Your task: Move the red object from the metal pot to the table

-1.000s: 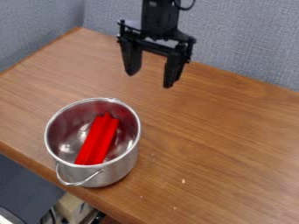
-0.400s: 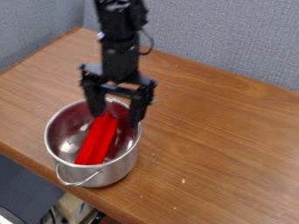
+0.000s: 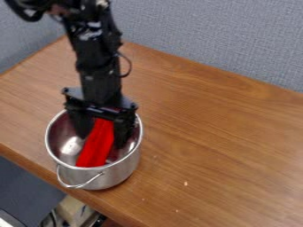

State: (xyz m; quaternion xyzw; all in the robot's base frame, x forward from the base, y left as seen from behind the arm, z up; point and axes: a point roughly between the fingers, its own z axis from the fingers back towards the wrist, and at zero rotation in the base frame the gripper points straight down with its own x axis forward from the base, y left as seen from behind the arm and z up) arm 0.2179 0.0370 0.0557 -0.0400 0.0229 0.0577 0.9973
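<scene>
Here we are over the stainless-steel pot (image 3: 128,160), and the black gripper (image 3: 103,129) has its fingers spread wide at the mouth, one to each side of the red ridged block (image 3: 97,147). Whether either finger touches the block is too hard to make out, and no grip shows. The block lies inside the pot, leaning lengthwise, its far end hidden behind the gripper! The pot's far rim is covered too, and the arm (image 3: 92,40) runs out of frame at the top. Underneath, a brown wood-grain tabletop (image 3: 219,133), its near edge slanting down past the pot, a tiny pale speck on the grain. Behind, a grey-blue textured partition (image 3: 225,35); at lower left, dark clutter, cut off and unclear. The count: one arm, one pot, one wire handle (image 3: 81,184), one red block.
</scene>
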